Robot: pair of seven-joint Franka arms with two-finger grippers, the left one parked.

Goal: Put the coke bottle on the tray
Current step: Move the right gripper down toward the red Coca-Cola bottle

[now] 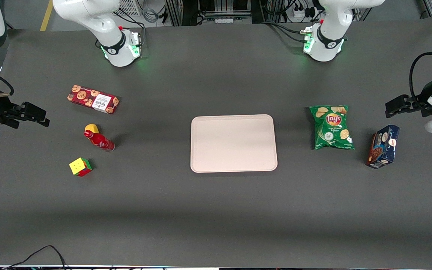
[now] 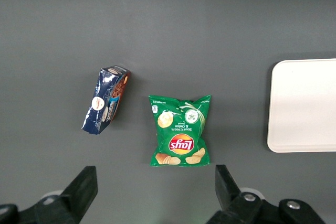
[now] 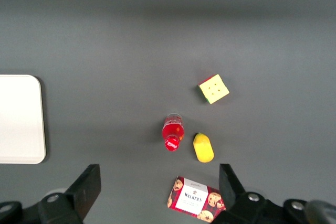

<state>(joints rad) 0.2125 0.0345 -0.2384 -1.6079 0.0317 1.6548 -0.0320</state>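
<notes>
Bottle (image 1: 99, 140): upright near worktop's working-arm edge, lemon (image 1: 92, 128) touching; gripper (image 1: 32, 114) open, apart; tray (image 1: 233, 143) central; risk: fingers catch lemon, toppling bottle.

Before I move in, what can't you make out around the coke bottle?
- Coke bottle lettering: too small to read.
- Yellow lump: front view, partly covered by the bottle's cap.
- Cookie box: right wrist view, partly covered by one jaw.
- Tray: right wrist view, cut off by the edge.
- Jaws: open, above the working arm's end.

White arms with black joint bands, green-lit bases, and a black tool (image 1: 32, 112).
</notes>
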